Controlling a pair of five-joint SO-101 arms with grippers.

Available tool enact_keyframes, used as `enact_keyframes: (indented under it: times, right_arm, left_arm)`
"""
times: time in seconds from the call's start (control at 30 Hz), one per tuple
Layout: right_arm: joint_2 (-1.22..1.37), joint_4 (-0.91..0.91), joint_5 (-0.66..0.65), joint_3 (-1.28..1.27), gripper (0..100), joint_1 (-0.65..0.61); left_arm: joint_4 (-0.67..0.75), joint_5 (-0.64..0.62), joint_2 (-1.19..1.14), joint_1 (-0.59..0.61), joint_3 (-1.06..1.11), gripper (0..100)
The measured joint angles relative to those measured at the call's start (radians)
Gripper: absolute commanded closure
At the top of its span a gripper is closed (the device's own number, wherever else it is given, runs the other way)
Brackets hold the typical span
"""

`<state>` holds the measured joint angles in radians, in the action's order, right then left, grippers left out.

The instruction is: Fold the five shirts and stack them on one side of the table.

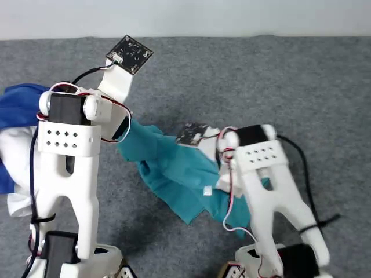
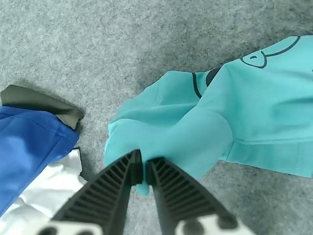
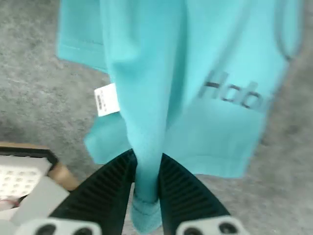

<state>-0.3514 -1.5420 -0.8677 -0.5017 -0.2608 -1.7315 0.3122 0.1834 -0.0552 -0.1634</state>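
At the far left of the table [image 1: 272, 75], a blue shirt [image 1: 17, 104] and a white shirt [image 1: 14, 153] are seen lying together, partly covered by the left arm. A strip of olive cloth [image 2: 41, 100] is seen at the edge of the blue one in the left wrist view. Just beside this pile, the left gripper [image 2: 143, 172] is pressed together on a bunched fold of the teal shirt [image 1: 174, 171], with only a thin bit of cloth caught between its tips. The teal shirt is spread in a crumpled way on the grey surface between the two arms, near the middle of the table. Further to the right, the right gripper [image 3: 146, 169] is closed on a thicker, rolled fold of the same shirt, close to a hem where a small white label [image 3: 106, 99] is sewn.

The shirt is judged to be light, soft and limp, not fragile, so it will sag and crease wherever it is not supported. The thin pinch on the left side may be lost if the cloth is pulled hard. A better hold is expected at two corners of one hem, or at the shoulders, so that a straight edge can be drawn flat before folding.
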Motion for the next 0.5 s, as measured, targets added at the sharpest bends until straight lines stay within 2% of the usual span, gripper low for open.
enact_keyframes:
  times: [0.27, 0.5]
  right_arm:
    - [-0.14, -0.008, -0.144, 0.206, 98.8, 0.232]
    - [-0.155, 0.0, -0.183, 0.514, 98.8, 0.341]
  left_arm:
    - [0.0, 0.0, 0.0, 0.0, -0.018, 100]
    - [0.0, 0.0, 0.0, 0.0, -0.27, 100]
